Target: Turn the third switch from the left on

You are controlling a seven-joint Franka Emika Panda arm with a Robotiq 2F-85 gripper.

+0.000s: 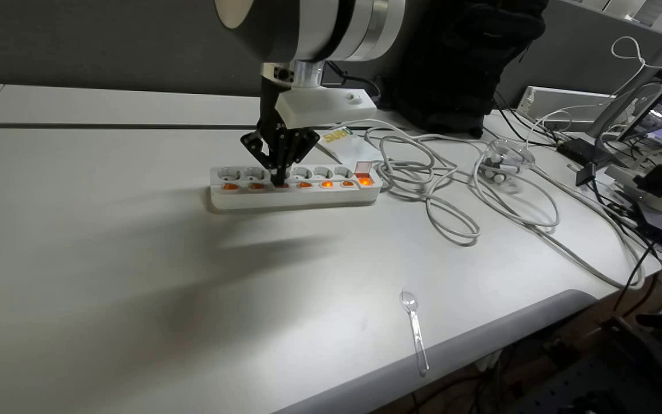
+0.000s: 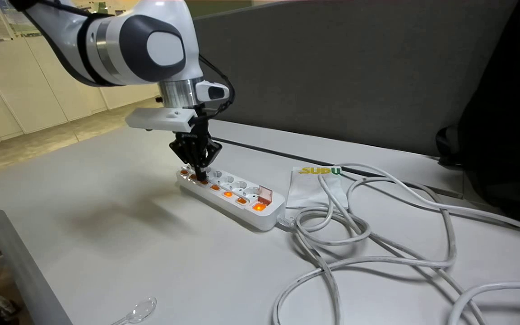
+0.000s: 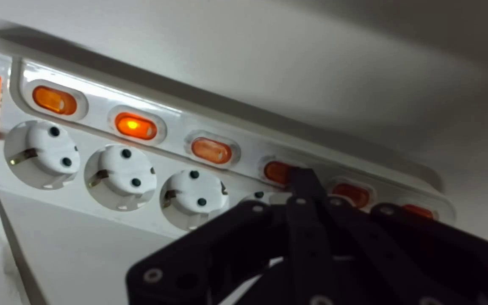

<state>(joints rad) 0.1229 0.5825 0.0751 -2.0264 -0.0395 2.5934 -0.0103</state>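
A white power strip [image 1: 293, 199] lies on the table with a row of orange rocker switches beside its sockets; it also shows in the other views [image 2: 224, 205] [image 3: 142, 199]. My gripper [image 1: 278, 179] points down, its fingertips together and holding nothing; it also shows in an exterior view [image 2: 201, 177] and the wrist view [image 3: 305, 176]. The tips are at the third switch [image 3: 276, 171] from the left, third from the right in the wrist view, and cover one end of it. Whether they press it I cannot tell. The visible part looks dark orange. Another switch [image 3: 136, 126] glows brightly.
The main switch [image 1: 365, 181] at the strip's end is lit, its clear red cover raised. A white cable [image 1: 457, 227] lies coiled beside the strip. A napkin [image 2: 316, 189] lies behind it. A clear spoon [image 1: 414, 328] lies near the front edge. A black backpack [image 1: 457, 63] stands behind.
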